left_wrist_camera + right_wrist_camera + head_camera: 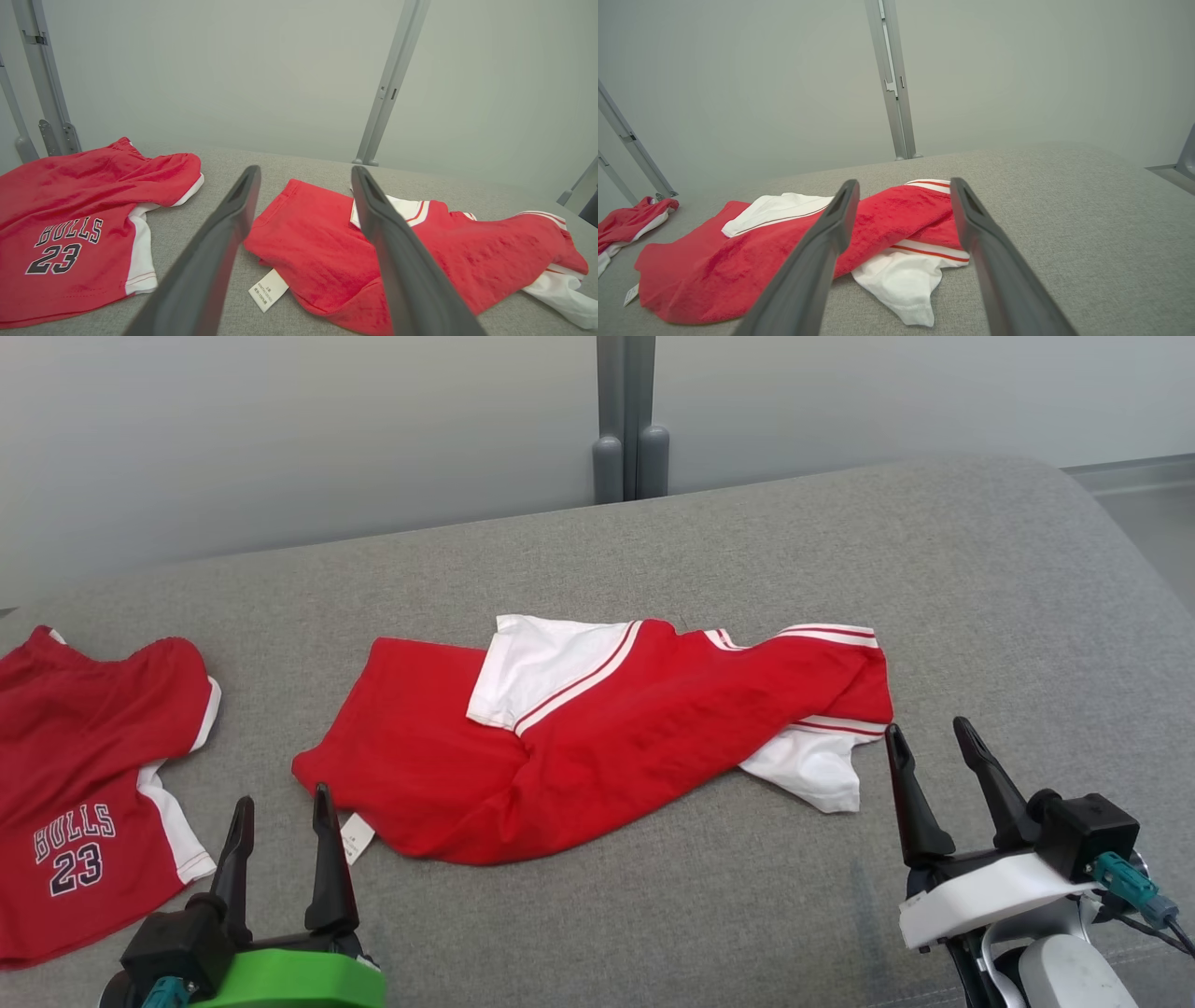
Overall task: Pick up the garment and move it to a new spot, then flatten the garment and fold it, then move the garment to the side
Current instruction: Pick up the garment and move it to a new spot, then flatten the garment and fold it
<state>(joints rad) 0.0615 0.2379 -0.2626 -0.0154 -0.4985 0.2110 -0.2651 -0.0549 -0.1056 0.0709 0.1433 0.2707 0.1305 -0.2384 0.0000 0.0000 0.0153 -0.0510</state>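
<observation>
Garment of red cloth with white striped sleeves [607,747] lies crumpled in the middle of the grey fabric surface [840,551]. Left gripper [283,795] just beside its left end and right gripper [928,726] beside its right end stand spread wide, holding nothing.

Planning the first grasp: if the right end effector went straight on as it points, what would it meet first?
Most likely the pale wall panel behind the grey surface, passing above the shirt's bunched end by the white sleeve, which sits framed by the open right end effector in its wrist view. Height over it is unclear.
</observation>
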